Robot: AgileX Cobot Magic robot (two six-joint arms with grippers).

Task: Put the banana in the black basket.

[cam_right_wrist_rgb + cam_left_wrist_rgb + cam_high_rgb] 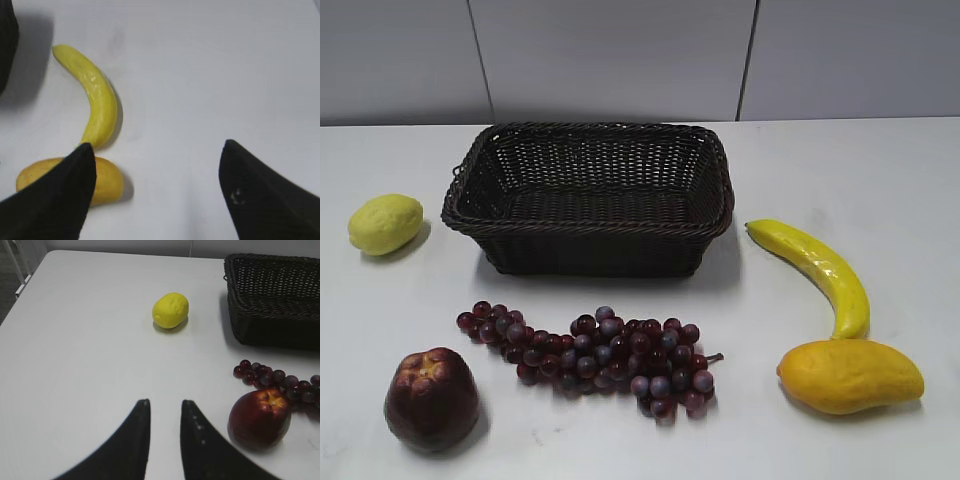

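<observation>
The banana [820,272] is long, curved and glossy yellow. It lies on the white table right of the black basket [590,225], its lower end touching a mango. It also shows in the right wrist view [97,100], ahead and left of my right gripper [157,147], which is wide open and empty over bare table. The dark woven basket holds nothing I can see; its corner shows in the left wrist view [275,300]. My left gripper [164,402] is open with a narrow gap, empty, over the table left of an apple. Neither gripper shows in the exterior view.
A mango [850,375] lies by the banana's lower end and shows in the right wrist view [107,180]. A lemon [385,224] lies left of the basket. Purple grapes [595,358] and a dark red apple [432,398] lie in front.
</observation>
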